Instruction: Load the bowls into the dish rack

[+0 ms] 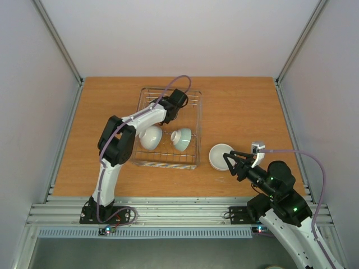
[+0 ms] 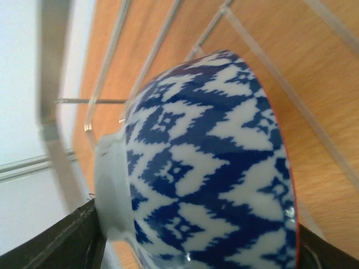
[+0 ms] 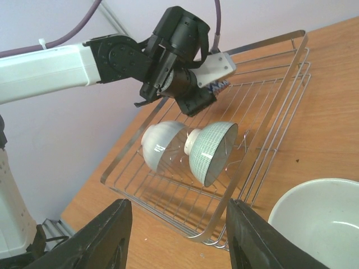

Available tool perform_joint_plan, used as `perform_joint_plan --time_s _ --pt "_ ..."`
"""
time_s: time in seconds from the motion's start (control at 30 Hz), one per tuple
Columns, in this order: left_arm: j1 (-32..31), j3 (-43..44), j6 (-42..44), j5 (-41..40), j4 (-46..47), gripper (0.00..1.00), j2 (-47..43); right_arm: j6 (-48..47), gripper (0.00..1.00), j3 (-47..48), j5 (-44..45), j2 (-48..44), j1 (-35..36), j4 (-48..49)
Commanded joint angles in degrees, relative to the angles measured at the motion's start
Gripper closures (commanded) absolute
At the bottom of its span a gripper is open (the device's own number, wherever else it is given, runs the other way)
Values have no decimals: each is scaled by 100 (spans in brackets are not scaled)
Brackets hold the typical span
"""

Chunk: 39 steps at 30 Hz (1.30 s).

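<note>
Top view first. My left pincer (image 1: 174,109) is down inside the dish rack (image 1: 166,165), toward its far half, and from up here I cannot tell what it carries. A racked white bowl (image 1: 150,137) and a pale green bowl (image 1: 182,139) stand on edge side by side in the near half. My right pincer (image 1: 231,161) is part open, well above the right side of the loose white bowl (image 1: 220,156), which sits on the table (image 1: 247,112) just beside the rack's right wall. There's open table to the right and beyond, but the rack side is tight.

Left wrist now. A blue-patterned bowl (image 2: 207,168) fills the view, tipped on its side. Its foot is against one of my fingers (image 2: 56,246) and its rim is at the other, and I am letting it go. Rack wires (image 2: 106,101) run close behind it. The risk is letting go before it leans on a wire, when it would roll or flop flat. That glossy glaze could also slip.

Right wrist. My pads (image 3: 106,235) are partly apart and gripping nothing, and the loose bowl shows low right, partly behind one pad. The danger is nudging it into the rack wall, or swinging into my left arm (image 3: 45,67), which hangs over the racked pair.
</note>
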Motion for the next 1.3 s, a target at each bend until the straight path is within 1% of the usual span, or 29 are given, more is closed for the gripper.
perform_joint_plan --time_s 0.0,0.07,0.13,0.4,0.5,0.7,0.9,1.03,1.17,1.2,1.27 --pt "18 -36 -117 848 -625 24 421 -96 52 194 52 -45 -11 -44" --pt "18 -36 -129 910 -639 14 438 -100 52 194 52 -41 -10 -48" --pt "18 -44 -142 1017 -670 9 441 -100 52 194 47 -36 -14 -59" --pt "18 -80 -170 1270 -725 5 431 -99 52 199 52 -97 -14 -118" --pt "18 -108 -189 1819 -819 1 241 -105 52 211 52 -115 -15 -145" --pt "18 -300 -383 2904 -691 0 -397 -112 52 300 235 64 -13 -273" --pt "17 -434 -681 3845 -537 1 -830 -128 51 397 444 552 -12 -384" --pt "18 -490 -867 4083 -454 1 -959 -122 51 532 575 938 -13 -500" --pt "42 -483 -968 4190 -377 1 -1155 26 53 950 1293 1771 -9 -1217" --pt "44 -466 -1007 4252 -386 1 -1210 141 55 1068 1634 2033 -16 -1481" --pt "44 -426 -1096 4502 -494 1 -1340 416 63 1289 2141 2507 -14 -1934"
